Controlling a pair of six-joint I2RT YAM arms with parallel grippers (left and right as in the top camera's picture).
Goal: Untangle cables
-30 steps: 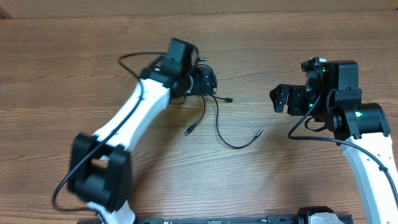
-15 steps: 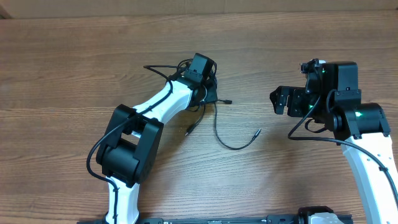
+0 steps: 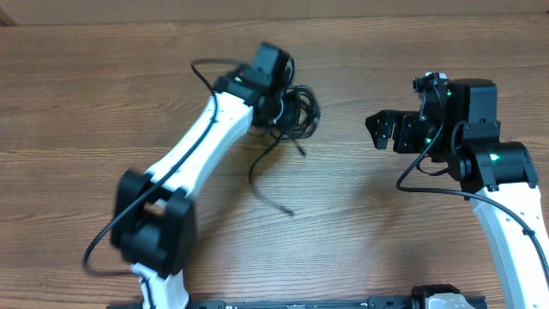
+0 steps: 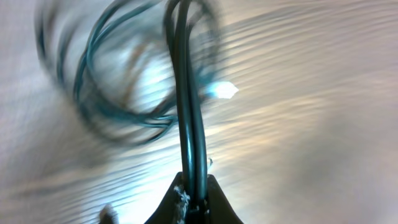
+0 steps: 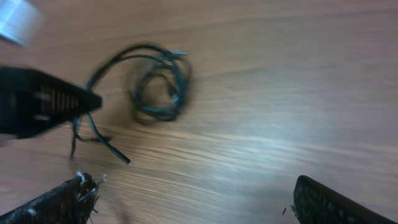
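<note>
The cables [image 3: 302, 117] are thin black cords in a looped bundle at the table's upper middle, with a loose strand [image 3: 268, 187] trailing down toward the front. My left gripper [image 3: 283, 106] is at the bundle's left side. In the left wrist view the left gripper [image 4: 193, 185] is shut on two cable strands [image 4: 189, 112], and the blurred coil [image 4: 118, 81] hangs beyond them. My right gripper [image 3: 383, 132] stands open to the right, apart from the bundle. In the right wrist view its fingers [image 5: 59, 200] are wide apart over bare wood, with the coil [image 5: 158, 87] ahead.
The wooden table [image 3: 412, 240] spreads around both arms. The left arm's white links [image 3: 184, 163] cross the table's left half diagonally. A thick black wire [image 3: 206, 73] loops off the left arm. The left gripper's dark body [image 5: 37, 109] shows in the right wrist view.
My left gripper has shut on the cables, and the bundle has bunched up beside it. The loose ends have swung left and toward the front. The right gripper edged slightly left, still open.
</note>
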